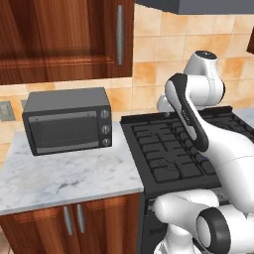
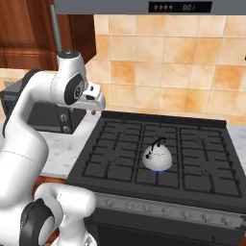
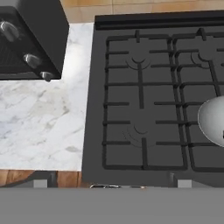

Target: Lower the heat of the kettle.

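The kettle (image 2: pixel 157 156), a small pale dome with a thin black handle, sits on the stove's middle front burner with a blue flame under it. In the hand view the kettle (image 3: pixel 213 120) is cut off by the right edge. My gripper (image 2: pixel 93 110) hangs above the stove's left rear corner, well to the left of the kettle and high over the grates. In the hand view the gripper (image 3: pixel 112 183) is open, fingertips (image 3: pixel 40 183) wide apart with nothing between them. A row of stove knobs (image 2: pixel 158 207) runs along the front panel.
A black gas stove (image 2: pixel 120 144) has dark grates. A dark toaster oven (image 1: pixel 67 121) stands on the marble counter (image 1: pixel 59 178) left of the stove. Wooden cabinets (image 1: pixel 59 34) hang above, and a range hood (image 2: pixel 144 7) sits over the stove.
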{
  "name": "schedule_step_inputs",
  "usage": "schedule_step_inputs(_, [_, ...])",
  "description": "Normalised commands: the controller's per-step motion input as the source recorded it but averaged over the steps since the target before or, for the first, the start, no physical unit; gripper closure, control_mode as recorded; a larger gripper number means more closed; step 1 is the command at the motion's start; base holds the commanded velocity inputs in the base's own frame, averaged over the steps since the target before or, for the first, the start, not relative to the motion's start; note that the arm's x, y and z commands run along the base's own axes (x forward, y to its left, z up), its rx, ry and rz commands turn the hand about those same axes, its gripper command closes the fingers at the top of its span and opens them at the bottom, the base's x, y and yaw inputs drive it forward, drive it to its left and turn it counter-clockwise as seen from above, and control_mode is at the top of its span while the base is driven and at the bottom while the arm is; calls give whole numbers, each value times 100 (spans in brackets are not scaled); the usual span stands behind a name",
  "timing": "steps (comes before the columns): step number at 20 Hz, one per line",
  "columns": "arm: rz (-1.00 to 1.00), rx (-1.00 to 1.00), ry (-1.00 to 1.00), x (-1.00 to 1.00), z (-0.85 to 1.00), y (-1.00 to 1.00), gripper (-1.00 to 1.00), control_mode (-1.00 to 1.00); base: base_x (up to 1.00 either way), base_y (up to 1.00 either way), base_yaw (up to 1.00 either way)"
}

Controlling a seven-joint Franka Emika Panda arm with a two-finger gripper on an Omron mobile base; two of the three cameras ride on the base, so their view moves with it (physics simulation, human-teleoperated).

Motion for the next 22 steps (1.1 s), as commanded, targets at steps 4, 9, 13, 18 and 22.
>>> schedule_step_inputs(4, [0,0,0,0,0,0,-100,100,30,0,-1])
schedule_step_inputs(9, [0,0,0,0,0,0,-100,100,10,0,0])
schedule_step_inputs(13, [-3,6,-4,-16,-15,-25,-100,-100,0,0,0])
schedule_step_inputs(18, [-20,31,-10,-73,-45,-87,-100,-100,0,0,0])
schedule_step_inputs(22, [-27,39,-2,-73,-54,-100,-100,-100,0,0,0])
